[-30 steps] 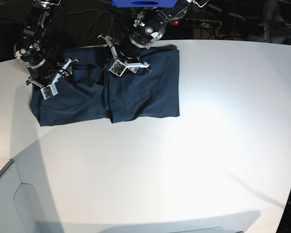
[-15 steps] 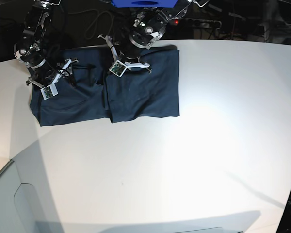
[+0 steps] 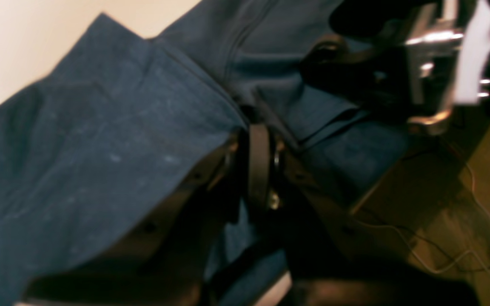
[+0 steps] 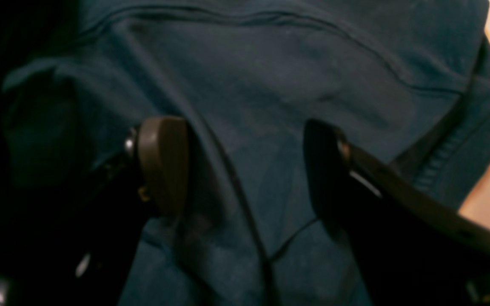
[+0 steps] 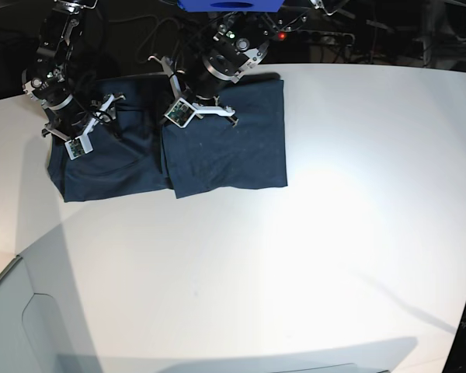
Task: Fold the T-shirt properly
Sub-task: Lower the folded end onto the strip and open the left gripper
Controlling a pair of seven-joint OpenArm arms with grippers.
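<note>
The dark navy T-shirt [image 5: 225,148] lies partly folded at the table's far left, its right portion lying over the left one. In the base view my left gripper [image 5: 171,97] is raised over the shirt's middle near the far edge. The left wrist view shows that gripper [image 3: 260,161] shut, pinching a fold edge of the T-shirt [image 3: 100,148]. My right gripper [image 5: 107,116] hovers over the shirt's left portion. In the right wrist view it [image 4: 245,170] stands open, one fingertip [image 4: 162,161] on either side of a crease in the T-shirt [image 4: 270,76].
The white table [image 5: 334,233] stretches wide to the right and front of the shirt. Its far edge runs just behind both arms, with dark floor and cables [image 3: 462,255] beyond. A pale panel [image 5: 31,334] sits at the lower left.
My left gripper has shut on the shirt's fold and risen a little, dragging the upper layer's left edge with it. The right arm has stayed put.
</note>
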